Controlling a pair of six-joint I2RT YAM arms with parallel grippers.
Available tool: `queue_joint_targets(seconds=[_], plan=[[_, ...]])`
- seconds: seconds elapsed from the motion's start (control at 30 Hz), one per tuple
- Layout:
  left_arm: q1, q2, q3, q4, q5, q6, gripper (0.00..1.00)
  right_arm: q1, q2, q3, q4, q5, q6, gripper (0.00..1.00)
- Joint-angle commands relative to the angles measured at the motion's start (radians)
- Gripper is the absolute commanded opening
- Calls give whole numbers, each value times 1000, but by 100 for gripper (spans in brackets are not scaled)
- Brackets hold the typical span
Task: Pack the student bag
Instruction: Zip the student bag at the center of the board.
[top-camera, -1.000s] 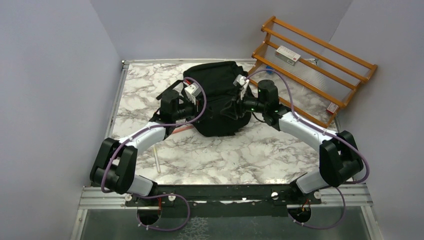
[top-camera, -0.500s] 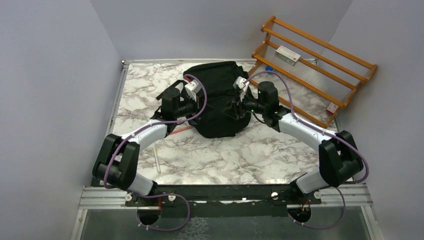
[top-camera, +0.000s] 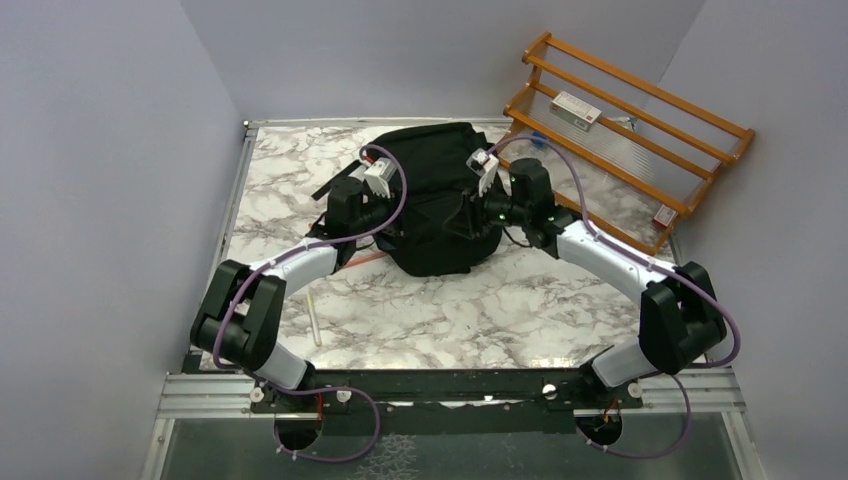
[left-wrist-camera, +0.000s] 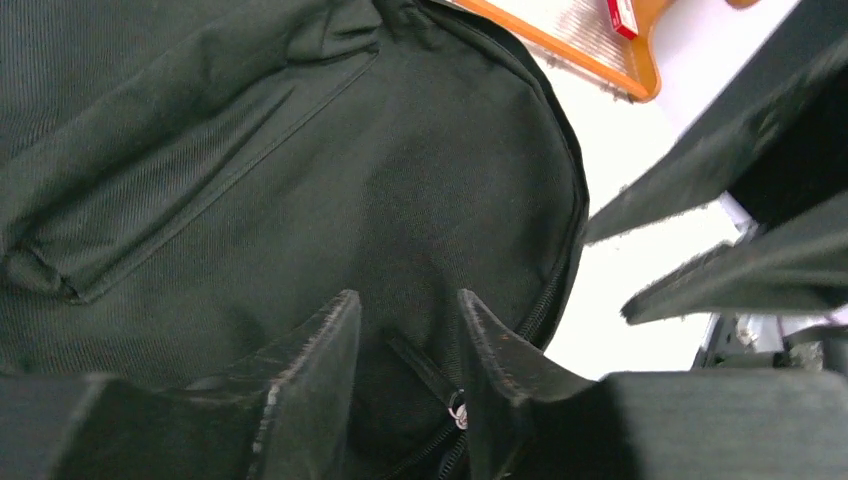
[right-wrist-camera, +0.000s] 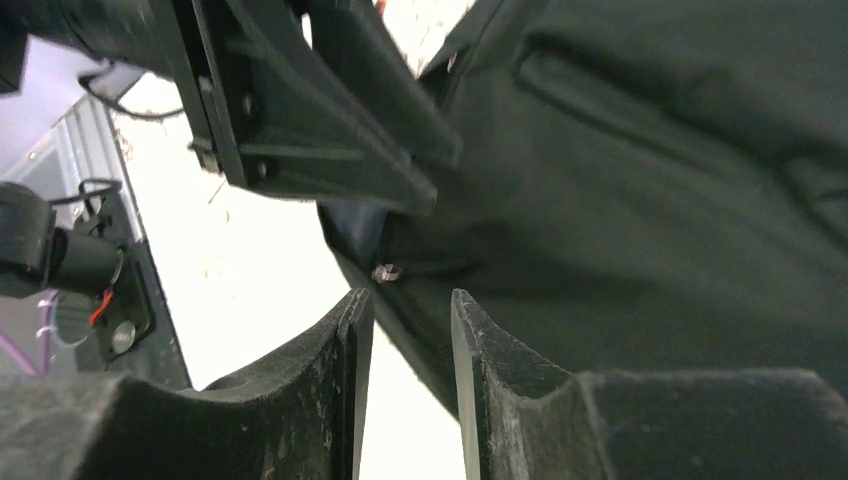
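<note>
1. Both arms have crept in over the last second. The left arm (top-camera: 290, 265) has its elbow raised and drawn toward the far edge, with the wrist slightly farther up the bench (top-camera: 450, 310). The right arm (top-camera: 600, 255) has its wrist edged a little toward the left. Nothing else has shifted.
2. The student bag (top-camera: 430, 170) lies flat at the middle of the far edge of the bench. Its black fabric fills most of both wrist views.
3. The left hand (left-wrist-camera: 405, 300) is at the bag's left side, low over the fabric. The fingers are parted by a narrow gap and are not closed on anything. A zipper pull (left-wrist-camera: 458, 410) and its short fabric tab lie in the gap, close to the right-side finger; contact cannot be told.
4. The right hand (right-wrist-camera: 408, 300) is at the bag's right side, facing the left hand. The fingers are parted by a narrow gap with nothing between them. The zipper pull shows just beyond the tips, under the left hand's fingers.
5. The two hands are near each other over the near half of the bag, and each appears in the other's wrist view.
6. A wooden rack (top-camera: 630, 110) stands at the far right corner, with a white-and-red box (top-camera: 575, 108) on a shelf.
7. A thin white stick (top-camera: 314, 318) lies on the bench near the left edge, apart from the bag.
</note>
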Motion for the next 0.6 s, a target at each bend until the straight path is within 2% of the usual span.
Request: queue_joint_targets(seconds=[0.0, 0.1, 0.23, 0.43, 0.57], plan=[[-3, 4, -9, -7, -80, -127, 49, 40, -30, -100, -57, 64, 114, 38], [-2, 14, 1, -28, -84, -167, 53, 61, -26, -165, -56, 99, 127, 38], [-3, 11, -5, -31, -87, -202, 53, 87, -27, -247, -42, 161, 138, 37], [-17, -4, -19, -41, -101, -176, 54, 90, -33, -393, 85, 215, 216, 36], [-71, 12, 2, -111, -132, -138, 54, 90, 15, -428, 157, 231, 258, 36]])
